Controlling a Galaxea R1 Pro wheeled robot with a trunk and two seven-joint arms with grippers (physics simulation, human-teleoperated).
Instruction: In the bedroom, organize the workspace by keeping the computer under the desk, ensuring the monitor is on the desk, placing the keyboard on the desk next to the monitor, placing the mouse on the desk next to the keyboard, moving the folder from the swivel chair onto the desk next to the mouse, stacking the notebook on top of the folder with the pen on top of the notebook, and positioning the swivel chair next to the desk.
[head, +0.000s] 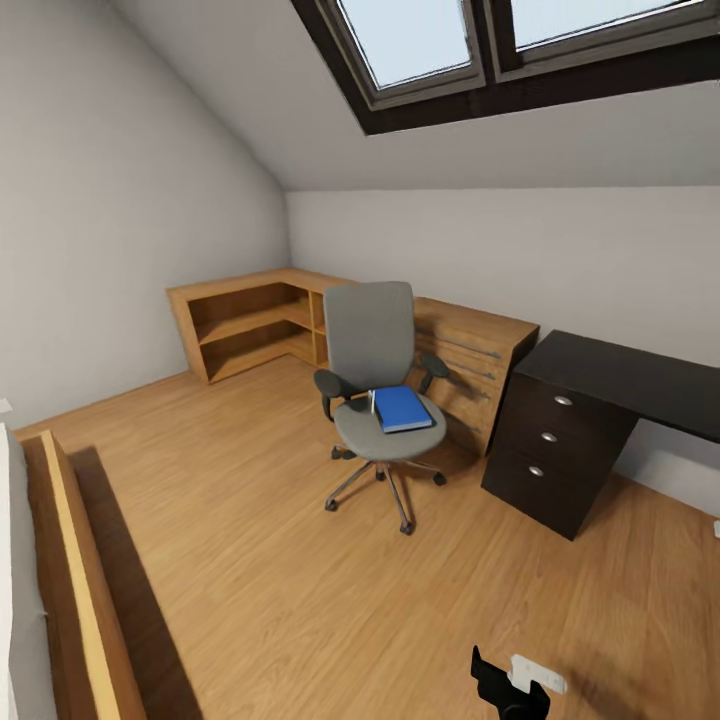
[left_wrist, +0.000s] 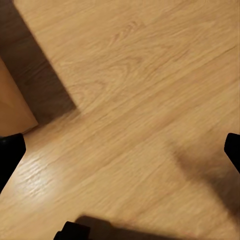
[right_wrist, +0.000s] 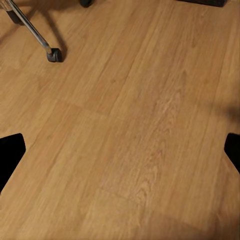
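The grey swivel chair (head: 372, 350) stands mid-room on the wood floor, facing me. The bright-blue folder (head: 402, 408) lies flat on its seat. To the right is the black-topped desk (head: 640, 378) with its dark drawer unit (head: 550, 440); the visible part of its top is bare. My left gripper (left_wrist: 120, 152) hangs open over bare floor, dark fingertips (left_wrist: 10, 155) far apart. My right gripper (right_wrist: 120, 150) is also open above the floor, near a chair caster (right_wrist: 54, 54). The monitor, keyboard, mouse, computer, notebook and pen are out of view.
A light-wood dresser and corner shelf unit (head: 250, 320) run along the back wall behind the chair. A wooden bed frame (head: 70, 560) borders the left side. Wide floor lies between me and the chair. A black and white part of my arm (head: 510, 685) shows at the bottom.
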